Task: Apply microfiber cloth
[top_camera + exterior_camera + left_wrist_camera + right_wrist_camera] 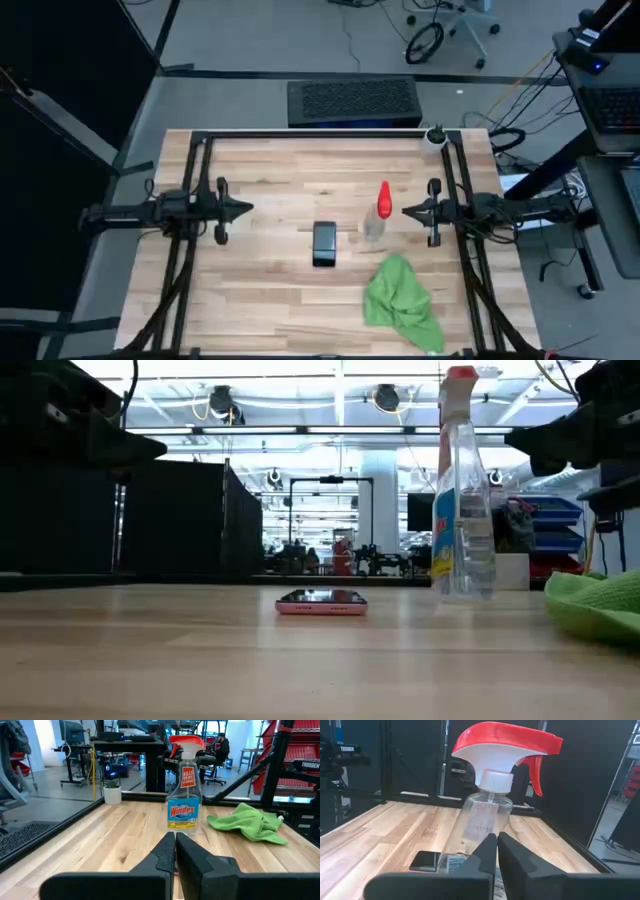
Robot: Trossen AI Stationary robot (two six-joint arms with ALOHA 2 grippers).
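High view, wood table (270, 200), green microfiber cloth (400, 292), grey floor, both hands (247, 209) (407, 210) closed

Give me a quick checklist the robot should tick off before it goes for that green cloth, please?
1. Microfiber cloth lying free on the table, nothing on it: ok.
2. Right hand empty, fingers closed; must open first: not ok.
3. Left hand empty, waiting at its own side: ok.
4. Spray bottle stands upright right in front of the right hand, could be knocked: not ok.
5. Phone lying flat, apart from the cloth: ok.
6. Phone screen already sprayed: cannot tell.
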